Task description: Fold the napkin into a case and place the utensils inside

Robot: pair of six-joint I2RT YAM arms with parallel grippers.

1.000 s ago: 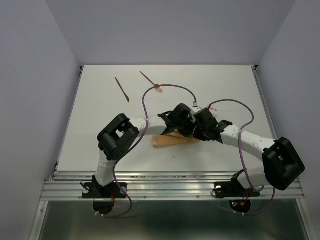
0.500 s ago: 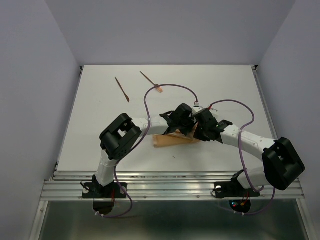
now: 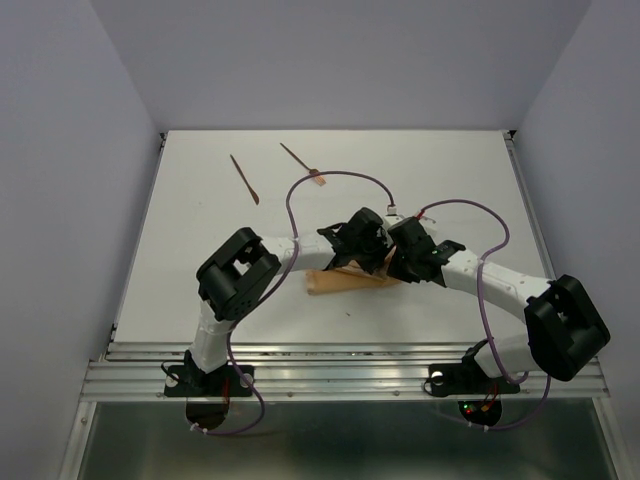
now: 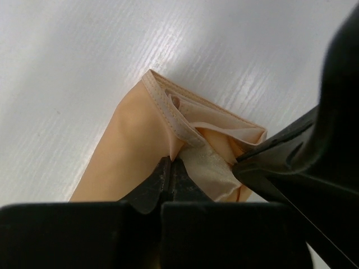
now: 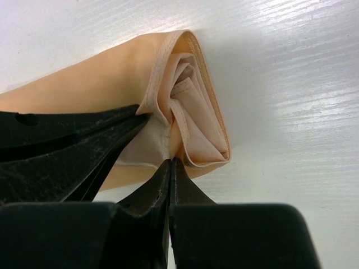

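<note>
Pinching the open end of the folded case with both grippers, mid-worktop.
Your left gripper is closed on the hemmed outer layer at the mouth. Your right gripper is closed on the inner folds just beside it, and the two nearly touch. To open a pocket, draw the pinched layers apart gently and only a little, so the folds underneath don't unroll. The fork and the plain stick lie well apart from the case, toward the far left, so one gripper must let go to fetch them.
</note>
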